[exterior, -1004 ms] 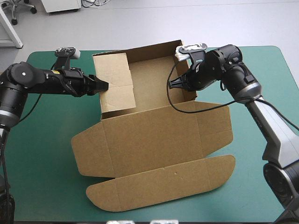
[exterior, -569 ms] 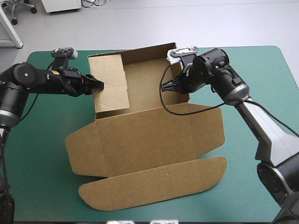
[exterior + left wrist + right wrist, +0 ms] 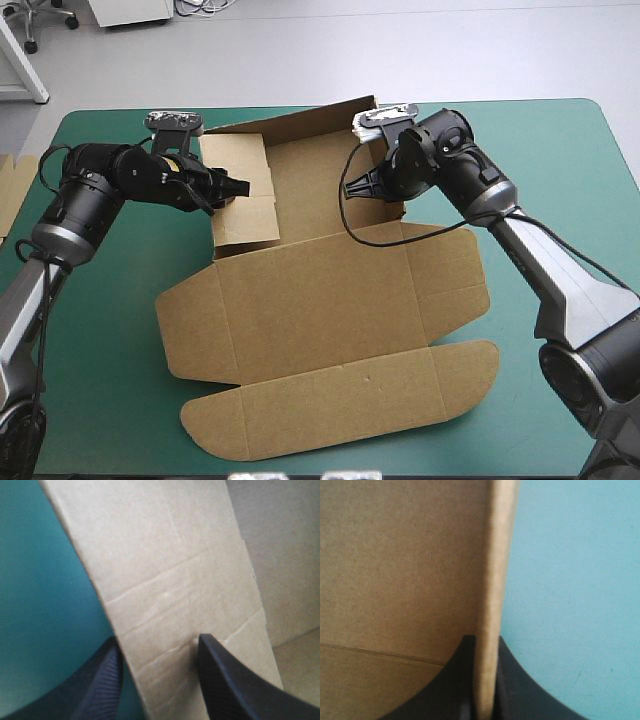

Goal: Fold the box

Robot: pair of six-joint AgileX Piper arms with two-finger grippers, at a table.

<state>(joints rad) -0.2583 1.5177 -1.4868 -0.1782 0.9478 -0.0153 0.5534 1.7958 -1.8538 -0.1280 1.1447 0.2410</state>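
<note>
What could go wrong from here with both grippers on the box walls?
1. The left gripper straddles the left wall with fingers apart, so that wall may slip free or spring back.
2. The right gripper pinches only the right wall's thin edge; a hard pull could crease it.
3. Nothing holds the flat lid, so the box may slide on the teal-green cover.
</note>
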